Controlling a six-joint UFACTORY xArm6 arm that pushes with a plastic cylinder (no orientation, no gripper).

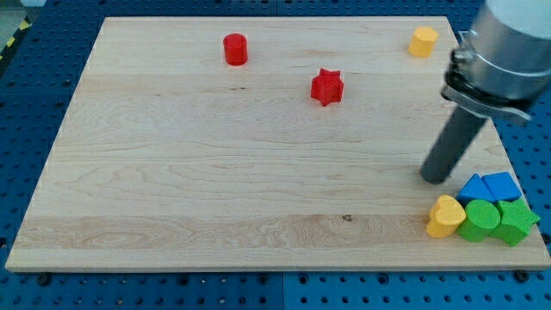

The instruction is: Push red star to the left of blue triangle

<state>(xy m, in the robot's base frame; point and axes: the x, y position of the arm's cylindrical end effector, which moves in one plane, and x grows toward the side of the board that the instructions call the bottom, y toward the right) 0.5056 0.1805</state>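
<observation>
Resting bare, holding nothing, the end effector's tip point(435, 178) is sitting just left of the blue triangle point(473, 188), well apart from the red star point(327, 87) up the counter point(215, 189). Sweeping toward the star is leading away from the yellow heart point(445, 217) and the triangle.

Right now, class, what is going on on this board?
A robot arm's rod has its tip at the view's right, just beside a cluster with the blue triangle. It touches no block. The red star sits well up and left of the tip, untouched, so the push has not begun.
</observation>
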